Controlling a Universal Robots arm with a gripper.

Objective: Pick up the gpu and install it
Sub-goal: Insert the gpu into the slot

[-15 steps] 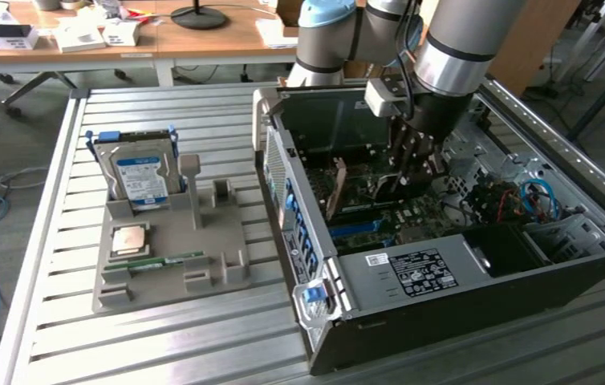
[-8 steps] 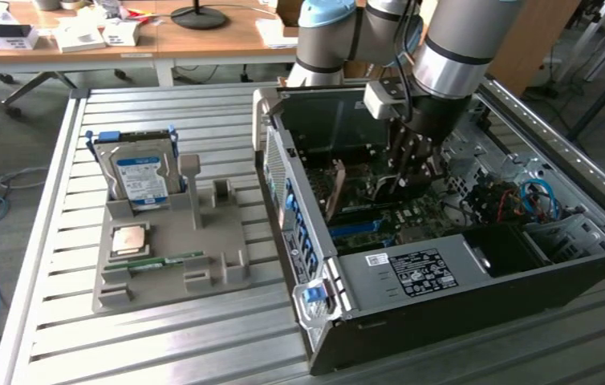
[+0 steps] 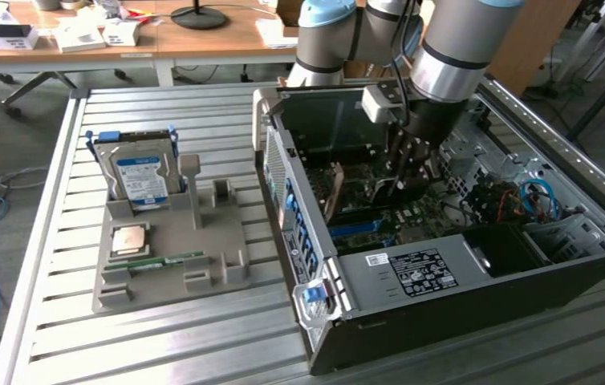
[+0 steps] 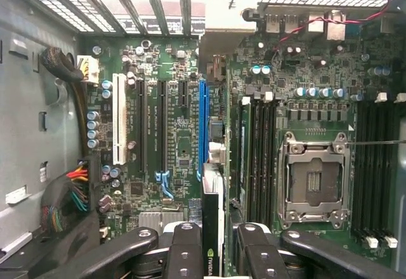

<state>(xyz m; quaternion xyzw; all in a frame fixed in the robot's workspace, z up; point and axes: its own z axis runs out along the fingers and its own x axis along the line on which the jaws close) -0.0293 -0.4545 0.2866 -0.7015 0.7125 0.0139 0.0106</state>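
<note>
So the gpu (image 4: 211,253) is edge-on here: a thin dark card with an NVIDIA logo on its top edge. It's pinched upright between the fingers of the tool (image 4: 219,233), down inside the open PC case (image 3: 442,329). It lines up with the blue slot (image 4: 203,120) on the motherboard (image 4: 177,152), with black slots (image 4: 162,127) on one side and memory slots (image 4: 260,146) plus the CPU socket (image 4: 314,177) on the other. A cable bundle (image 4: 63,196) hugs the case wall. Out on the worktop (image 3: 174,345), a grey holder (image 3: 217,257) carries the hard drive (image 3: 142,176) and memory stick (image 3: 174,260). The card's face, bracket and bottom edge are hidden, so I can't tell if it touches the slot.
</note>
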